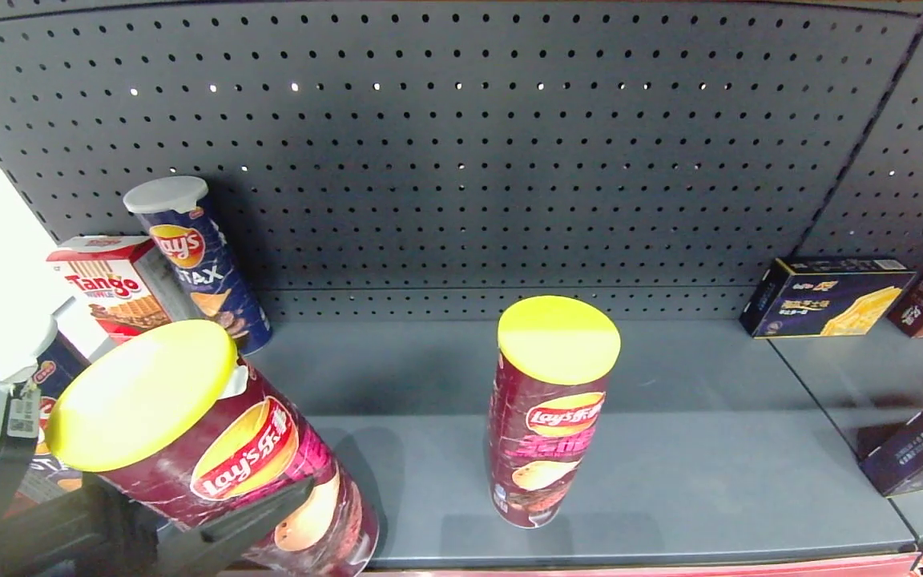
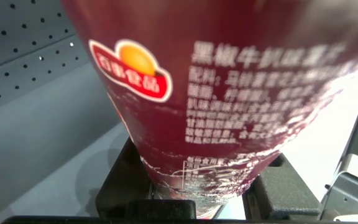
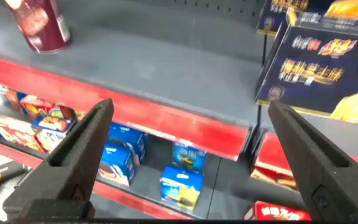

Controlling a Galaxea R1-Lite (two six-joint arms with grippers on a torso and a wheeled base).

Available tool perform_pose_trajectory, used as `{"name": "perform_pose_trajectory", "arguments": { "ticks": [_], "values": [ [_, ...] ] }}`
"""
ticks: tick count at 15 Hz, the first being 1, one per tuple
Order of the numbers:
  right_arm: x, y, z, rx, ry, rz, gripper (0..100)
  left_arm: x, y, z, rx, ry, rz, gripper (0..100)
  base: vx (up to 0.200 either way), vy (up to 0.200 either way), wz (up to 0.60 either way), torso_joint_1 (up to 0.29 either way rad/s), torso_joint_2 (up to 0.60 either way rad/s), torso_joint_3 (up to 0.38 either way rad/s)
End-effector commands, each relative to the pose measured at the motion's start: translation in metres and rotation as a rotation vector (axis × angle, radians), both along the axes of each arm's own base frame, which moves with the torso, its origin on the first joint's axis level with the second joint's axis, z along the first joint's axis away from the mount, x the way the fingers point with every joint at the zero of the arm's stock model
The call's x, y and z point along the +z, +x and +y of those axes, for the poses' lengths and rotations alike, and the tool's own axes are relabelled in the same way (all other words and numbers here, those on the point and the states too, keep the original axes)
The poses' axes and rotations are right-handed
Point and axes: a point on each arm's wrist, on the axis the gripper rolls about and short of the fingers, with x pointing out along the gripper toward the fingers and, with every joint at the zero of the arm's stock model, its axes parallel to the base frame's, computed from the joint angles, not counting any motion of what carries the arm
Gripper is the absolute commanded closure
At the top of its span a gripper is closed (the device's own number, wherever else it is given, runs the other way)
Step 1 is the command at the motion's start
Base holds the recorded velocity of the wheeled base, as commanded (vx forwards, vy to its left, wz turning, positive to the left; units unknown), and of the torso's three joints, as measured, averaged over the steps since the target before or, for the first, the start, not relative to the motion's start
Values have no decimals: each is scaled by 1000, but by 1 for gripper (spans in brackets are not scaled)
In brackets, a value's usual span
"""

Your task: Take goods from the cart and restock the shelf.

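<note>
My left gripper (image 1: 189,521) is shut on a maroon chips can with a yellow lid (image 1: 213,449), held tilted over the front left of the grey shelf (image 1: 710,449). In the left wrist view that can (image 2: 229,93) sits between the dark fingers (image 2: 284,193). A second maroon can (image 1: 550,417) stands upright mid-shelf, apart from the held one. My right gripper (image 3: 191,155) is open with nothing in it, in front of the shelf's red front edge (image 3: 166,118). From there the standing can (image 3: 42,25) shows farther along the shelf.
A blue chips can (image 1: 197,264) and a wafer box (image 1: 121,284) stand at the back left. Dark boxes (image 1: 826,296) (image 1: 922,453) lie at the right, one close by as a dark blue box (image 3: 316,68). Blue packs (image 3: 123,162) fill the lower shelf.
</note>
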Motion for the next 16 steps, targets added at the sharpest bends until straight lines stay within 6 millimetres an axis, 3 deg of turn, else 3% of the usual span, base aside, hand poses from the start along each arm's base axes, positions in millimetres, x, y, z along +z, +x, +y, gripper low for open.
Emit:
{"name": "perform_pose_trajectory", "arguments": {
  "ticks": [1, 4, 8, 13, 16],
  "values": [
    [-8, 1, 0, 0, 13, -9, 0, 4, 1, -1, 1, -6, -14, 100, 0, 0, 0, 0, 0, 0],
    [-15, 1, 0, -10, 72, 82, 0, 6, 2, -1, 1, -9, -22, 100, 0, 0, 0, 0, 0, 0],
    [-15, 1, -1, 42, 60, 77, 0, 9, 2, -2, -2, -13, -31, 100, 0, 0, 0, 0, 0, 0],
    [-12, 13, 6, -187, 34, 239, 0, 9, 3, -2, -7, -13, -30, 100, 0, 0, 0, 0, 0, 0],
    [-13, 7, 6, -248, 60, 161, 0, 8, 1, -2, -10, -11, -29, 100, 0, 0, 0, 0, 0, 0]
  ]
}}
